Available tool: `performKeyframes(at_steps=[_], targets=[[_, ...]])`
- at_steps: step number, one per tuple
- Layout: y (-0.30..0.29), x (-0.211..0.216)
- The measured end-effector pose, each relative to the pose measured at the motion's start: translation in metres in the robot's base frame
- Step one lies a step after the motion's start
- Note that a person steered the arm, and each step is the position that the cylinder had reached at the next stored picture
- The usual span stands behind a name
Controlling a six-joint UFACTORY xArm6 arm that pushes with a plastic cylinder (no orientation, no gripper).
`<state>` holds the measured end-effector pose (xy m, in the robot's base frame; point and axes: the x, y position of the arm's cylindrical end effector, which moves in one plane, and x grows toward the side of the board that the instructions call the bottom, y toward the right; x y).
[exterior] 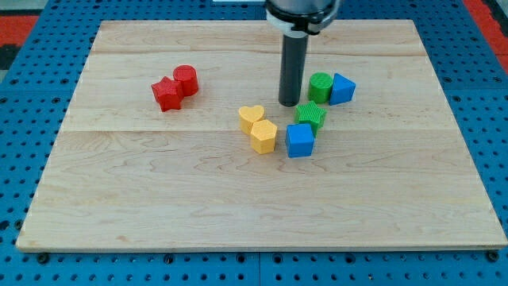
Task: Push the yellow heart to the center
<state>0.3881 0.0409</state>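
You're seeing my tip (289, 104) hovering fingerless beside the green cylinder (320, 86), right of the yellow heart (251, 117), toward the worktop's top edge.

A lab bench: wooden board (262, 199) on blue pegboard (492, 119) (perforated).

1. The light is bright and even all over the wooden surface (238, 199).
2. The blocks make only small, soft shadows.
3. Everything looks sharp, with no glare or blur.
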Motion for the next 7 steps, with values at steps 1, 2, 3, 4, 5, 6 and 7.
performKeyframes(at_steps=[1,2,3,4,5,6,7], targets=[[-0.029,0.000],[-0.077,0.000],[-0.123,0.008],[-0.134,0.043],[-0.126,0.083],[-0.087,0.103],[-0.073,0.105]])
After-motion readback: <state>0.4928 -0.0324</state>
